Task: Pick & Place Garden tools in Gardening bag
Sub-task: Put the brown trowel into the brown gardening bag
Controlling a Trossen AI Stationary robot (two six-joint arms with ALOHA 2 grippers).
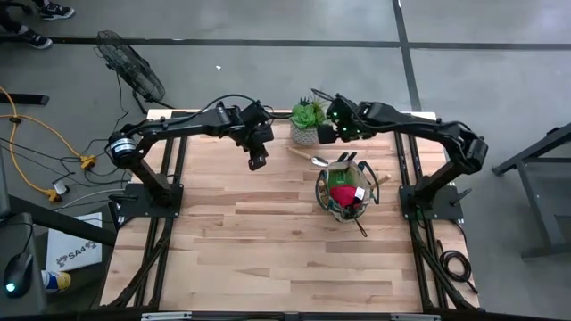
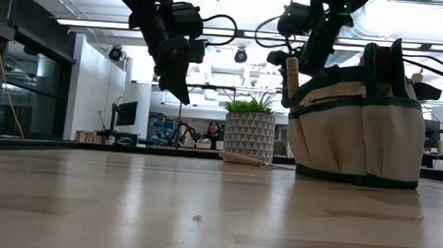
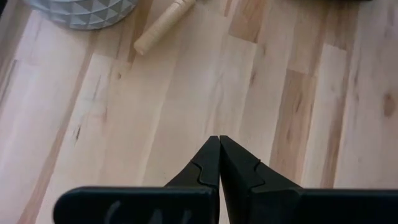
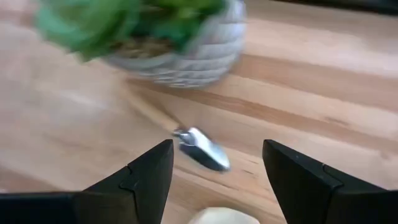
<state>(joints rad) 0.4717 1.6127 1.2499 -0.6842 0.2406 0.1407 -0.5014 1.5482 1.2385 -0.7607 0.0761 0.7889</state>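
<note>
Left gripper (image 1: 258,161) shut and empty upper centre, one trowel (image 1: 309,158) left on the table just below the pot (image 1: 303,133), right gripper (image 1: 326,134) open above it, bag (image 1: 346,189) right-centre already holds most tools.

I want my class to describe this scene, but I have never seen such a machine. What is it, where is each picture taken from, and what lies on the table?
Two dark robot arms work over a wooden table. One picture looks down from above, one looks level across the tabletop, and one camera sits on each wrist. The left gripper hangs shut and empty. The right gripper is open, holding nothing, above a small trowel lying beside the potted succulent. The gardening bag already holds tools.
</note>
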